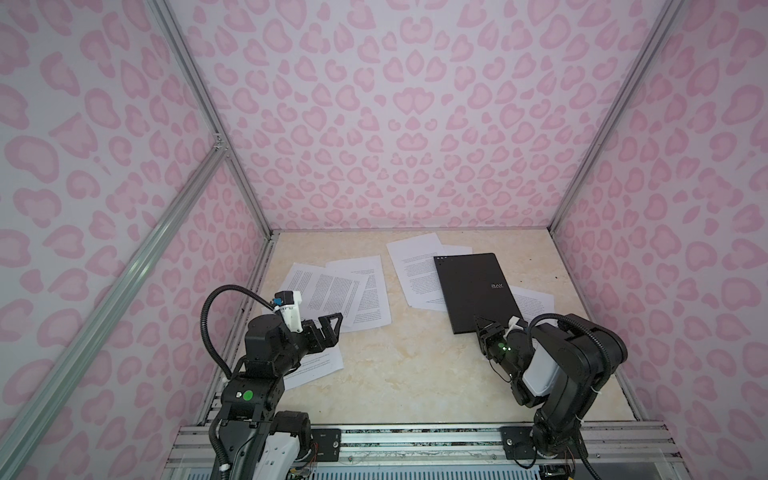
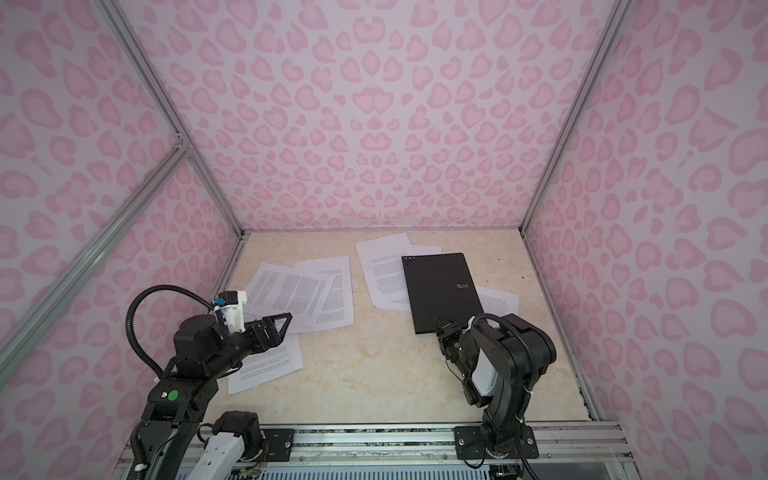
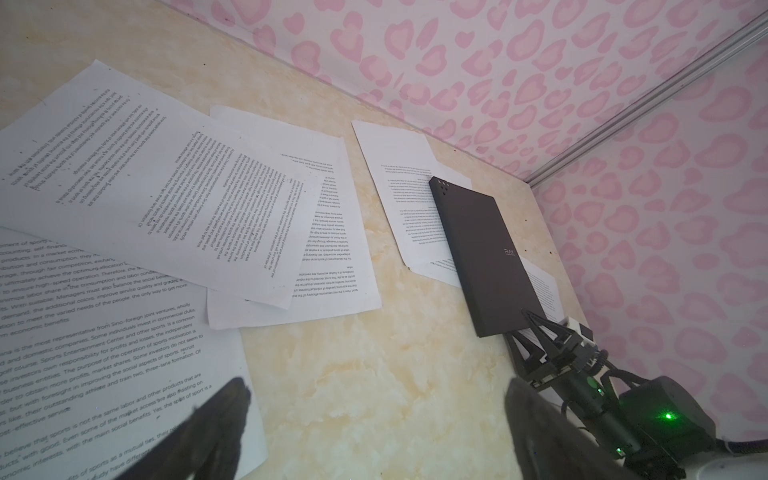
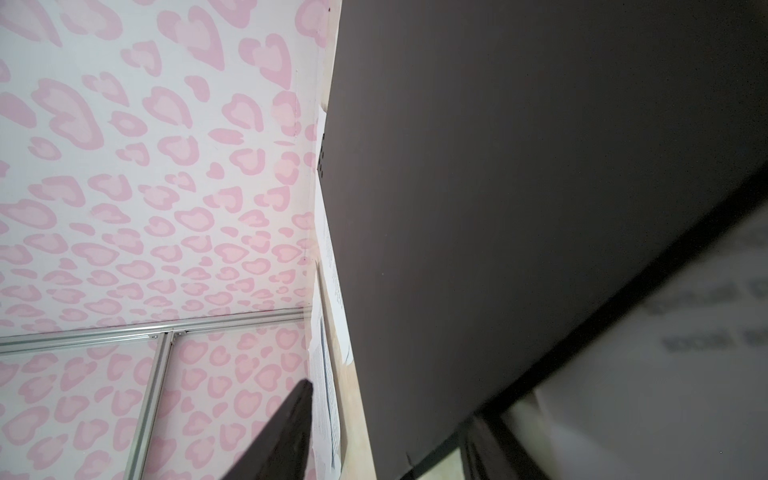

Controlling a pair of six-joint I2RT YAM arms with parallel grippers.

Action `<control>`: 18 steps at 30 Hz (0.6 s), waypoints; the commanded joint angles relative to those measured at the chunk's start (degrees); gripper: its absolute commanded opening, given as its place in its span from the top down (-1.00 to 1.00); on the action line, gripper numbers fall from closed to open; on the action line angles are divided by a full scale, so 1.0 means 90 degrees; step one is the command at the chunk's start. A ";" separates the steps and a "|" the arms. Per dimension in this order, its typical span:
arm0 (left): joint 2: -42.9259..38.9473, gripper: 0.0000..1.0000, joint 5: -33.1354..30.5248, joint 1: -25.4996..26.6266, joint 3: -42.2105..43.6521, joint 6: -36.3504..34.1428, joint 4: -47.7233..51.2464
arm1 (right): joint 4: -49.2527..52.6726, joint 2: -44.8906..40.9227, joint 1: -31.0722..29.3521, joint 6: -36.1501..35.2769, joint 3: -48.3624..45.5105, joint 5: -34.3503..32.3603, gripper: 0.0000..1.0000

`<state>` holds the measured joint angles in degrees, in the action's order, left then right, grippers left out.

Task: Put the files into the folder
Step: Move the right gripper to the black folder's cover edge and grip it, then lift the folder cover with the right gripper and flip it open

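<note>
Risk at the jaws: the right pincer [image 1: 484,328] sits at the near corner of the folder [image 1: 473,291], which lies thin and flat on the table [image 1: 415,374]. A finger could skate over the edge instead of getting under the cover. The jaws would then meet on nothing, or shove the whole folder away from the pincer.
Risk just beside the jaws: a loose sheet [image 1: 534,301] pokes out from under the folder right next to the pincer. It could be pinched along with the cover and creased or dragged.
Risk beyond the jaws: the far sheets [image 1: 411,266] lie partly under the folder's far side. If both covers are caught together, the folder would lift shut and these sheets could slide.
Right pincer: about half open and turned on its side. One finger is over the black cover and the other past its edge. The wrist view shows a gap beside the cover, so it is probably not clamped yet.
Left pincer [image 1: 334,328]: jaws wide, holding nothing. It hangs over a near sheet [image 1: 320,365], with an overlapped pile [image 1: 332,286] just beyond its tips.
Folder: closed, lettering up, stretching away from the right pincer.
Files: all outside the folder, lying on the table.
</note>
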<state>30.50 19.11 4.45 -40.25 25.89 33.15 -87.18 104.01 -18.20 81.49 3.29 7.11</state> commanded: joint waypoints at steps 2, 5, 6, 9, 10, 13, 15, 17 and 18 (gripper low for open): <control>0.0029 -0.95 0.0044 -0.0007 0.0009 -0.0015 -0.0107 | -0.0234 0.0046 0.0233 -0.0201 0.0078 0.0078 -0.06; 0.0056 -0.95 0.0044 -0.0006 0.0016 -0.0006 -0.0109 | -0.0236 0.0143 0.0393 -0.0220 0.0149 0.0135 0.04; 0.0066 -0.95 0.0044 0.0000 0.0010 -0.0006 -0.0109 | -0.0231 0.0211 0.0429 -0.0235 0.0199 0.0165 0.07; 0.0082 -0.95 0.0045 0.0000 0.0018 -0.0006 -0.0108 | -0.0234 0.0464 0.0450 -0.0277 0.0358 0.0189 0.17; 0.0078 -0.95 0.0044 -0.0001 0.0019 -0.0006 -0.0107 | -0.0232 0.0540 0.0450 -0.0312 0.0420 0.0220 0.23; 0.0080 -0.95 0.0035 -0.0005 0.0019 -0.0006 -0.0106 | -0.0235 0.0709 0.0459 -0.0468 0.0557 0.0273 0.44; 0.0085 -0.95 0.0025 -0.0003 0.0019 0.0002 -0.0098 | -0.0236 0.0683 0.0468 -0.0684 0.0582 0.0293 0.55; 0.0090 -0.95 0.0017 -0.0001 0.0019 0.0004 -0.0099 | -0.0236 0.0575 0.0476 -0.0906 0.0580 0.0289 0.59; 0.0102 -0.95 0.0015 0.0003 0.0017 0.0004 -0.0098 | -0.0235 0.0505 0.0489 -0.0981 0.0558 0.0293 0.60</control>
<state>31.27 19.11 4.47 -40.21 25.91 33.10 -87.11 109.27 -13.89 76.38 8.38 9.63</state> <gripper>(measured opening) 0.975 0.198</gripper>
